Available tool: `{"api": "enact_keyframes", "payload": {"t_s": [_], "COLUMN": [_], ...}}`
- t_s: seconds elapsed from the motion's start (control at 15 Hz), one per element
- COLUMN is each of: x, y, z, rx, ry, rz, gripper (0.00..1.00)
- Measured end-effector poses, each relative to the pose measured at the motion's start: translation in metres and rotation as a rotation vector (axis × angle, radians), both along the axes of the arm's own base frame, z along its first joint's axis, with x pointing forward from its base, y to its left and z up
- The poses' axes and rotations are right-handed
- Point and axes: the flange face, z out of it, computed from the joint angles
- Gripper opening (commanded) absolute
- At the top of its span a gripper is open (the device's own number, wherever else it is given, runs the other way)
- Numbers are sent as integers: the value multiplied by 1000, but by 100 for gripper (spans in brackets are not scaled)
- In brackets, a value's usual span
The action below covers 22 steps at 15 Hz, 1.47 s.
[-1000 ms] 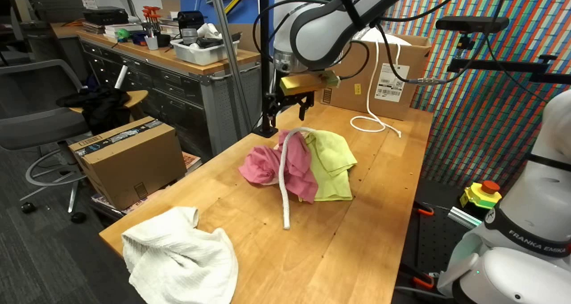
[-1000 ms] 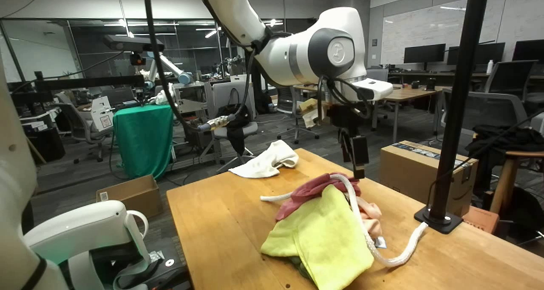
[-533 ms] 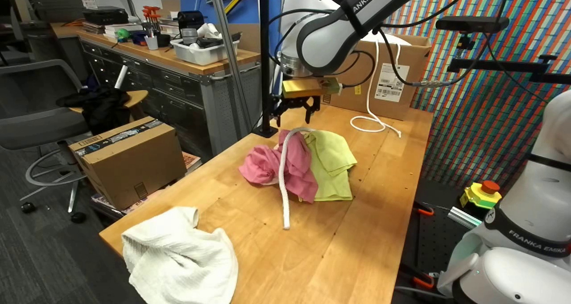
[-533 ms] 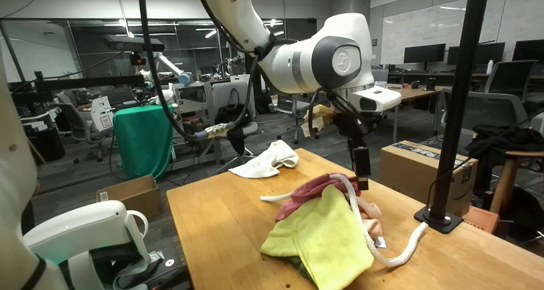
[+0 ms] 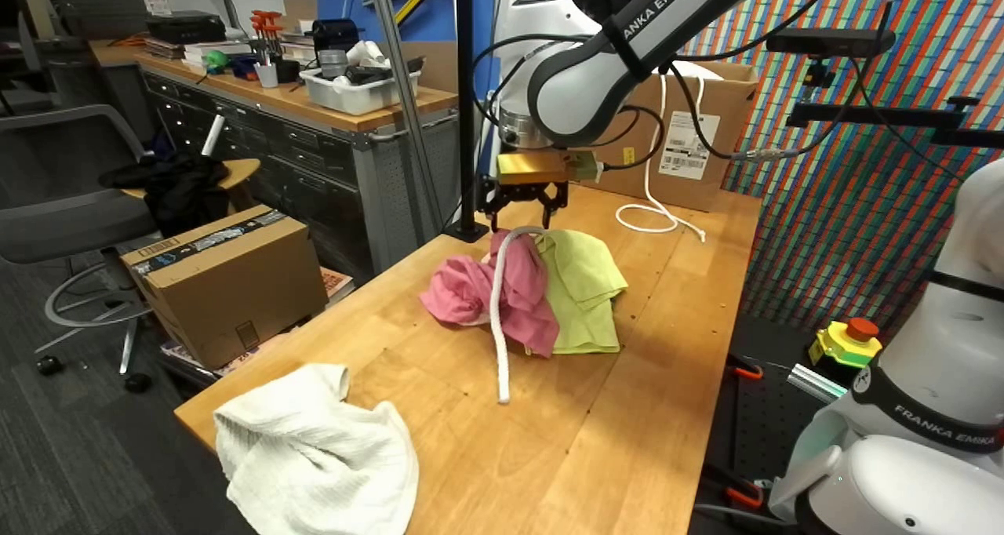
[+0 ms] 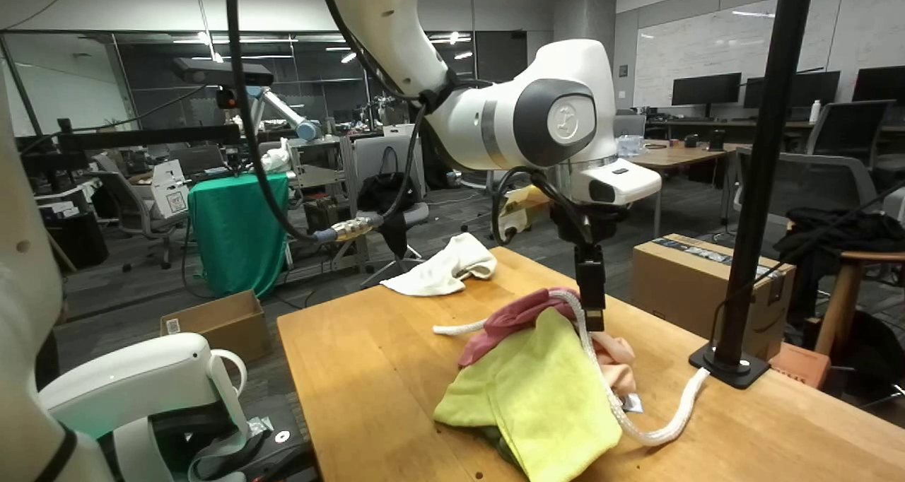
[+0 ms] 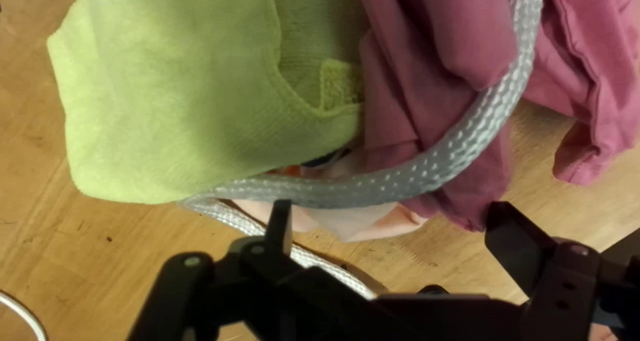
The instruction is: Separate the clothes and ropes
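Gripper [image 7: 391,207] stands lower than in the earlier frame, fingers [image 7: 279,226] apart, with the white rope [image 7: 450,156] draped across the pink cloth [image 7: 470,26] and passing just beside the gap between their tips.

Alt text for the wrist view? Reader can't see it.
Open pincer at the bottom, near a braided white rope that drapes across pink cloth, passes a yellow-green cloth, then doubles back over a wooden table. Pale peach cloth shows behind the rope.
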Motion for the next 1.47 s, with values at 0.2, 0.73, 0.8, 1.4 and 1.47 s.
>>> {"api": "enact_keyframes", "payload": {"t_s": [0.2,0.73,0.8,1.4,1.47], "x": [0,1,0,-4,-4], "y": [-2,-22,-24,-39,-39], "z": [-3,-2,-3,-6,-5], "rx": [5,13,13,20,20], "ry": [-11,-45,-45,-44,-47], "rz": [-26,-96,-103,-143,-144], "gripper": [100,70,61,2,0]}}
